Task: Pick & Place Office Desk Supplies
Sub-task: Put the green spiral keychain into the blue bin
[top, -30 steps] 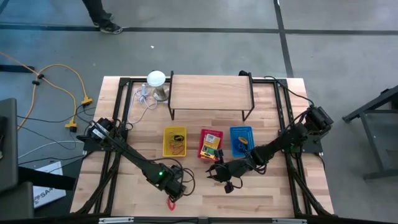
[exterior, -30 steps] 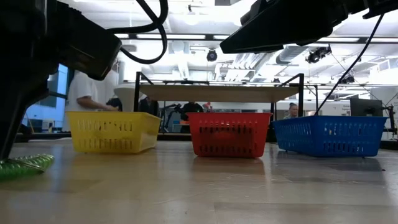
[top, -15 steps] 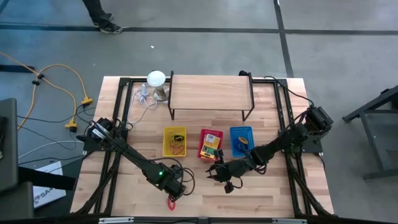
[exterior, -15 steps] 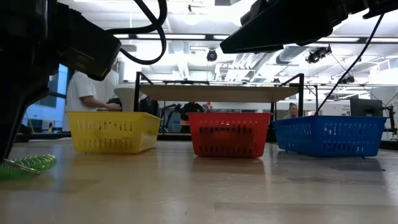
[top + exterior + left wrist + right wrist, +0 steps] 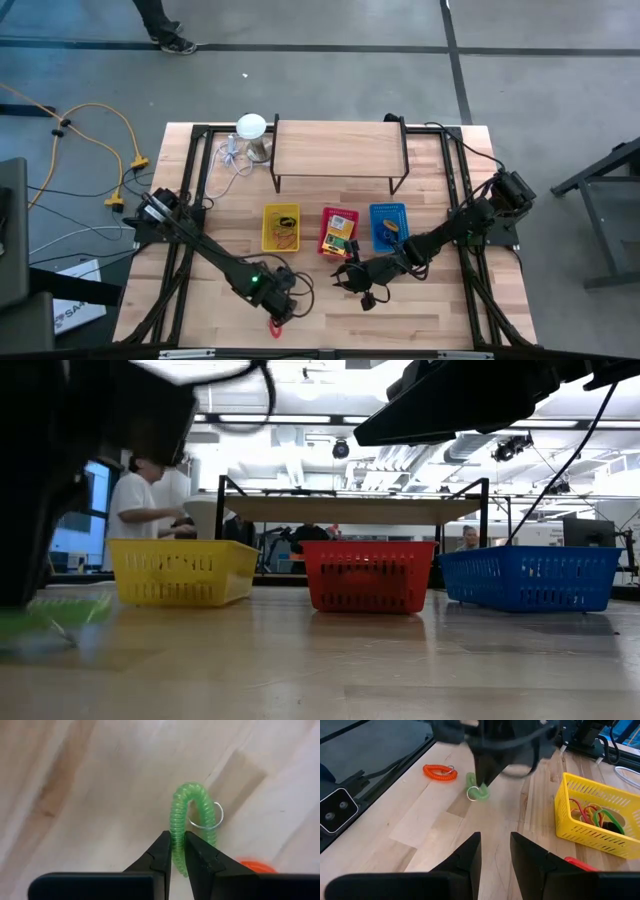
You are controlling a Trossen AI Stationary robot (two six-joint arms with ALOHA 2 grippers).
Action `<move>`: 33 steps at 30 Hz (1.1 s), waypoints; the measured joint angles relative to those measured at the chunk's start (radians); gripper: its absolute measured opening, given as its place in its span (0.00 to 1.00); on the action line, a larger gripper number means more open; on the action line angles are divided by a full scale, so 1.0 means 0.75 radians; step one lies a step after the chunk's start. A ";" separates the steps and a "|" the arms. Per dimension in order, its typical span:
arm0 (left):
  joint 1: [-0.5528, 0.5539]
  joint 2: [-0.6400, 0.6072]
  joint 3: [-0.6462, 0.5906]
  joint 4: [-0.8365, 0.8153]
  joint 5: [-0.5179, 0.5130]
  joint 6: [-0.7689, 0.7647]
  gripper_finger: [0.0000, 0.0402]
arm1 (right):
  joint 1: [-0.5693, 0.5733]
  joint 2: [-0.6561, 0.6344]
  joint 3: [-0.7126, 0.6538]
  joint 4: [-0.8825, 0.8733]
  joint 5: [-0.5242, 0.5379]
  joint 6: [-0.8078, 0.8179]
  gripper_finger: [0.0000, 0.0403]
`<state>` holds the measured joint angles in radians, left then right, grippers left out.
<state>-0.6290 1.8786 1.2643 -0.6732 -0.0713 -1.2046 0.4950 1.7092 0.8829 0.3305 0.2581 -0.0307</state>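
Note:
A green coiled band (image 5: 192,802) with a small metal ring (image 5: 214,820) is at the table's near left; my left gripper (image 5: 178,851) is shut on it, pointing steeply down. The right wrist view shows that gripper (image 5: 482,779) over the green band (image 5: 478,793), and an orange coiled band (image 5: 440,771) lying flat just beyond. My right gripper (image 5: 495,851) hangs open above bare table near the middle (image 5: 350,280), empty. Rubber bands (image 5: 592,815) lie in the yellow basket (image 5: 580,835). My left gripper pinches one side of the green band's loop (image 5: 176,832) between its two fingertips, coming from above and slanting down. The rest of the loop arches away beyond the fingertips, with the metal ring on its other side. Whether the band is clear of the table, I cannot tell.
Yellow (image 5: 281,228), red (image 5: 339,233) and blue (image 5: 389,225) baskets stand in a row mid-table, items inside. Behind them is a wooden shelf on a black frame (image 5: 338,150), and a white round-topped object with a cable (image 5: 251,127). People show beyond the table in the low view.
In the low view the green band lay flat on the table at the left. It now shows blurred and slightly raised beside my left gripper, which has shifted a little and turned slightly. My right arm has kept still.

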 joint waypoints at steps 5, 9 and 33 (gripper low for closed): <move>-0.022 -0.075 0.002 -0.019 -0.106 0.041 0.09 | -0.001 0.000 0.000 0.000 0.000 0.000 0.23; -0.045 -0.153 0.002 -0.020 -0.224 0.092 0.09 | 0.000 0.000 0.000 0.000 0.000 0.000 0.23; -0.081 -0.338 0.004 0.040 -0.596 0.400 0.09 | 0.000 0.000 0.000 -0.001 -0.001 0.000 0.23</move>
<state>-0.6895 1.6249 1.2671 -0.6430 -0.5186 -0.9043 0.4950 1.7092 0.8829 0.3302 0.2577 -0.0304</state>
